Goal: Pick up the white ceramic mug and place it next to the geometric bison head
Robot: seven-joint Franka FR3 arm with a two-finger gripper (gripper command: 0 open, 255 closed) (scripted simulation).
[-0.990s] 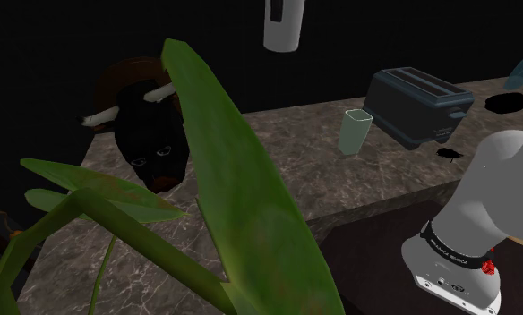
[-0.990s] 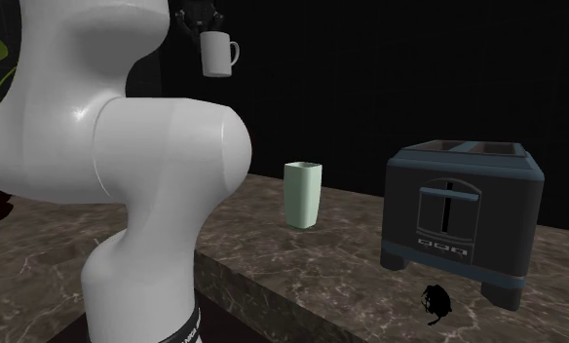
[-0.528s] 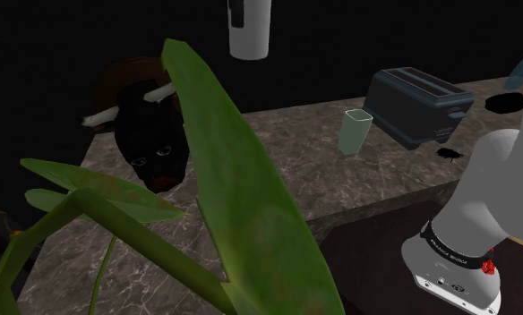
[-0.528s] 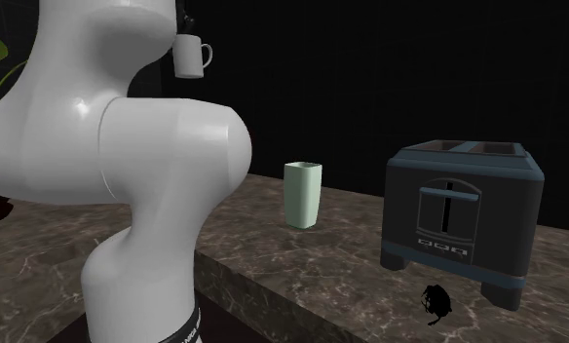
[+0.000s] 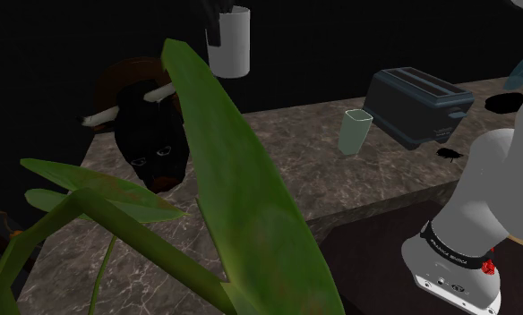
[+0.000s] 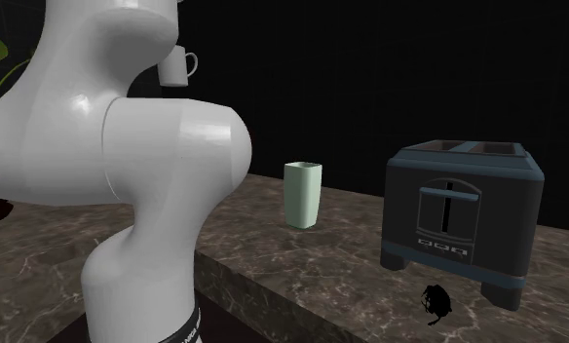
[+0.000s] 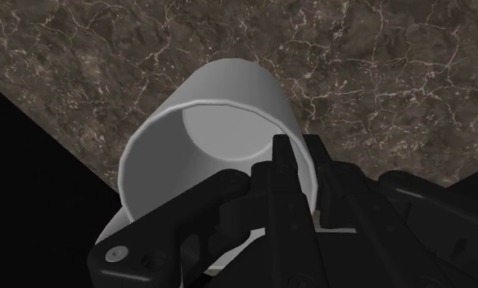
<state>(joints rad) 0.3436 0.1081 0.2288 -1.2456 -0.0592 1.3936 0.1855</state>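
Mug (image 5: 229, 42) being held high over the counter (image 5: 340, 183)
Gripper (image 7: 299, 162) is pinching its wall, one finger inside, one outside; mug is hanging above the bison head (image 5: 148, 125), toward the shoulder view's right.

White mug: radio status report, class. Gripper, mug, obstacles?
Black gripper shut on rim of plain white mug. Mug aloft over marbled counter. Dark horned bison head lower down; big green leaf near it, possibly in the way.
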